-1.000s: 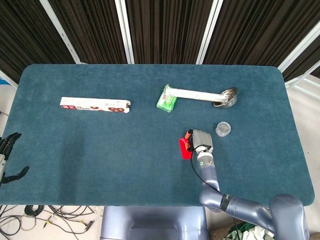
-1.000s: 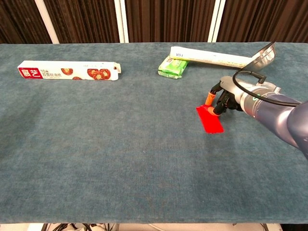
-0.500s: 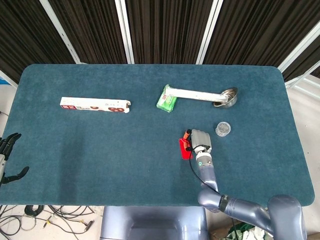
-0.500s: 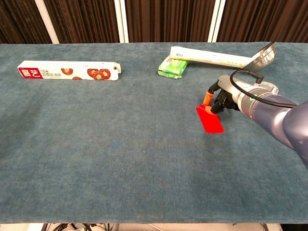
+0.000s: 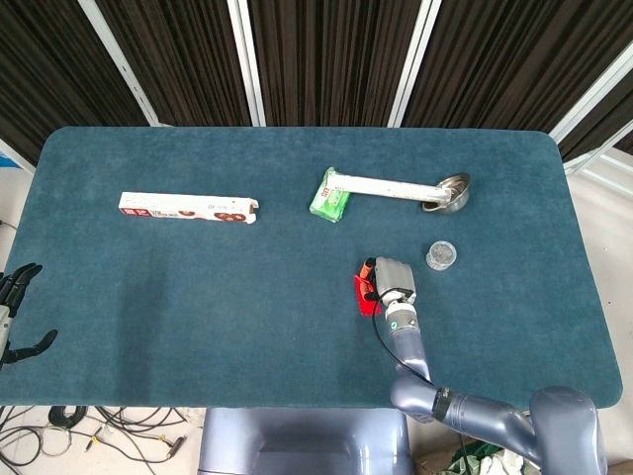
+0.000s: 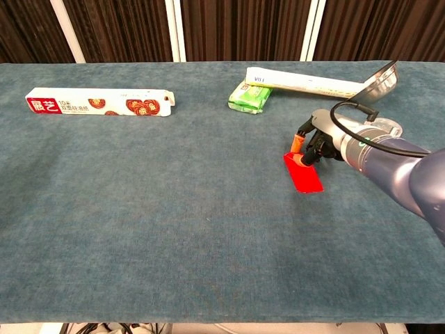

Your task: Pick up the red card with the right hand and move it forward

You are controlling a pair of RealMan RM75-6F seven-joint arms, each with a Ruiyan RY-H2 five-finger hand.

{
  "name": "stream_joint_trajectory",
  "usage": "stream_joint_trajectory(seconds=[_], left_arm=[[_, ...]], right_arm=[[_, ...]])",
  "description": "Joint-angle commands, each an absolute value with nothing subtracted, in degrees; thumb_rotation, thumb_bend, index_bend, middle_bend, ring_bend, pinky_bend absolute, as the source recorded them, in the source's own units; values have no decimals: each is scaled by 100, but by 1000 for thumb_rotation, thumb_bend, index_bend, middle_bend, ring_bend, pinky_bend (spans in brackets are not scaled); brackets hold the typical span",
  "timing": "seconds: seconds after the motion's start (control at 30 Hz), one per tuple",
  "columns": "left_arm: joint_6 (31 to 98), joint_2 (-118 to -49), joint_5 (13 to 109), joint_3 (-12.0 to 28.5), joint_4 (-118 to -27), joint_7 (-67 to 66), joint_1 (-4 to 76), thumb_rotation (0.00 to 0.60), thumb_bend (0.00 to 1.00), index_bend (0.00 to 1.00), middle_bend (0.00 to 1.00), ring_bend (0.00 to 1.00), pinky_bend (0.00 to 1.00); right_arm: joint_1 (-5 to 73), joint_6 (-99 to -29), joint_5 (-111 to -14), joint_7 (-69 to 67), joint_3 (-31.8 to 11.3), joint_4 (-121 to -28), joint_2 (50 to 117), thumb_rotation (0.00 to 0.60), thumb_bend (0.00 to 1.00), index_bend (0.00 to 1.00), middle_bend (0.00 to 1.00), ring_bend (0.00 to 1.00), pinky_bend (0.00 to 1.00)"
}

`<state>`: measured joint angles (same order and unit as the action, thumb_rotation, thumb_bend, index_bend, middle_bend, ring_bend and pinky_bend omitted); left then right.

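Note:
The red card (image 6: 304,175) (image 5: 364,296) lies flat on the blue table (image 6: 174,209). My right hand (image 6: 321,141) (image 5: 391,280) is at the card's far end with its orange-tipped fingers (image 6: 299,142). My left hand (image 5: 15,312) hangs off the table's left edge in the head view, fingers spread and holding nothing.
A green packet (image 6: 249,97) lies beyond the card, with a long white-handled metal ladle (image 6: 316,83) across it. A small round clear container (image 5: 441,255) sits right of my hand. A long printed box (image 6: 99,103) lies at the far left.
My right hand has moved slightly left, and the card has not moved. The left hand has not moved.

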<state>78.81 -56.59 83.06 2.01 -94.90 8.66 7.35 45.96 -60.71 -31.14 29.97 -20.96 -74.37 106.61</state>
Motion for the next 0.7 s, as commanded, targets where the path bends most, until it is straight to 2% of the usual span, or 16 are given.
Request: stream_joint_trajectory(seconds=[0.03,0.7], left_arm=[[7884,-5663,8306,202,-9483,876,734,600,265,77,55,90,51],[7872,-5652,8300,204,-9505,876,738,600,265,78,55,90,60]], right_arm=[[4593,-6087,-3141,2989,-2096,-7447,10673,600,387,537,837,916,885],[4473,-6217,-3440,2884,-2037,-7788,10607,600,390,624,845,925,886]])
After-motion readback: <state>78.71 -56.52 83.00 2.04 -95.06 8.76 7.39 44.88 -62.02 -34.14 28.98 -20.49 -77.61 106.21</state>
